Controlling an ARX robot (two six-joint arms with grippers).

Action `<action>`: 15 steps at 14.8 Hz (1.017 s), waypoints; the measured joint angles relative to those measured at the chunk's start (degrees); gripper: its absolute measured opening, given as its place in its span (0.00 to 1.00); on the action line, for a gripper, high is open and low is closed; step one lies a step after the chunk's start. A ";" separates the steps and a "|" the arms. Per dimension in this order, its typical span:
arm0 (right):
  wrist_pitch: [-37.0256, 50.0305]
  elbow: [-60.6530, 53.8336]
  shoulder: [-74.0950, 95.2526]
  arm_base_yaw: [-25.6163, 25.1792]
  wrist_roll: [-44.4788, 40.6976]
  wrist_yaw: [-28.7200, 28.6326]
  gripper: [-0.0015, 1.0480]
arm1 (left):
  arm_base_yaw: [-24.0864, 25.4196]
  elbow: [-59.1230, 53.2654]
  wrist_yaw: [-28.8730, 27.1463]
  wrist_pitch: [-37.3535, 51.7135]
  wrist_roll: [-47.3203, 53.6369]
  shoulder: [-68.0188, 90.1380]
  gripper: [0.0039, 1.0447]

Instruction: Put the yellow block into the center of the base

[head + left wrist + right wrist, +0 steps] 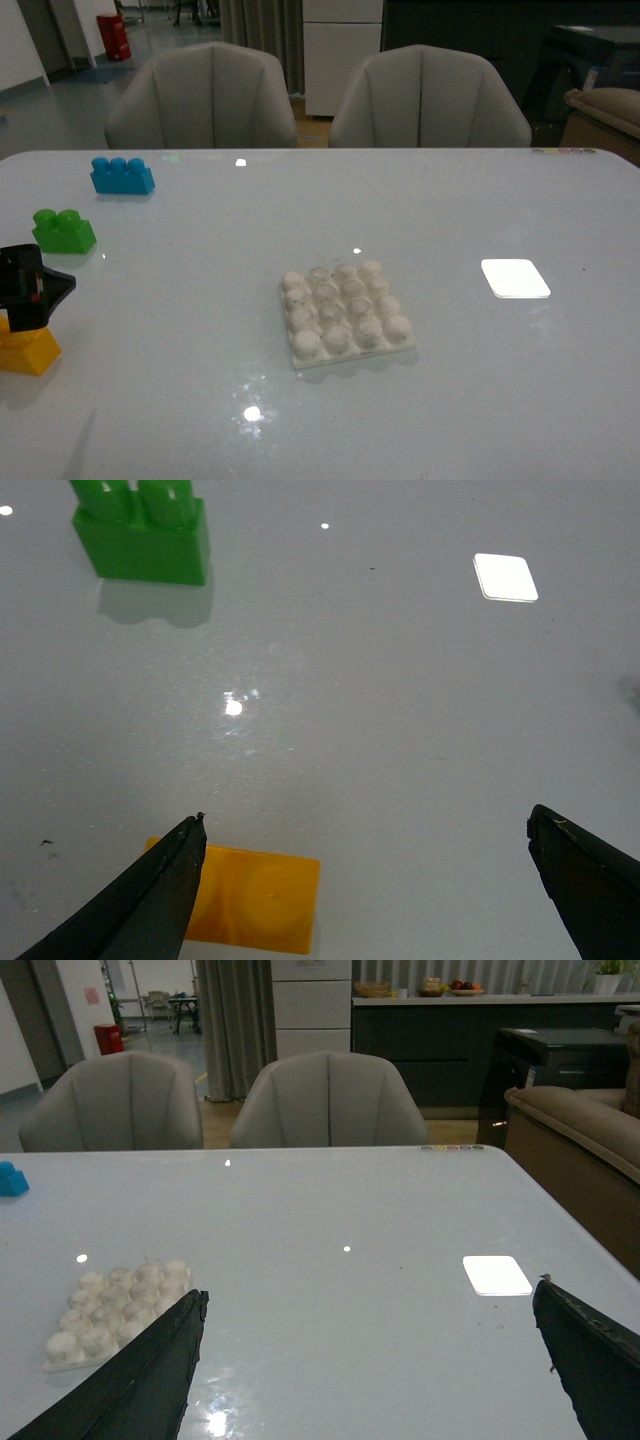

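Note:
The yellow block (28,350) lies on the table near the front left edge. My left gripper (25,300) hangs open just above it. In the left wrist view the yellow block (255,900) lies off-centre by one finger, which covers part of it, and the left gripper (367,820) has its jaws wide apart with bare table between them. The white studded base (345,312) sits at the table's middle with nothing on it. The right gripper (370,1290) is open and empty above the table to the right of the base (115,1305). It does not show in the front view.
A green brick (63,231) sits just behind the yellow block, also seen as the green brick (145,535). A blue brick (122,175) lies farther back left. A bright white rectangle (515,278) shows to the right of the base. Two chairs (205,100) stand behind the table.

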 joint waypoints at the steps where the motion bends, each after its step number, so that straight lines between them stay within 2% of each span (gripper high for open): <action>1: 0.00 0.00 0.00 0.00 0.00 -0.02 0.94 | 1.53 0.13 -0.07 0.33 0.98 0.39 0.94; 5: 0.00 0.00 0.00 0.00 0.00 -0.02 0.94 | 5.33 0.90 0.50 2.01 3.06 3.48 0.94; 15: 0.00 0.00 0.00 0.00 0.00 -0.02 0.94 | 4.90 0.59 1.20 10.73 6.03 11.65 0.94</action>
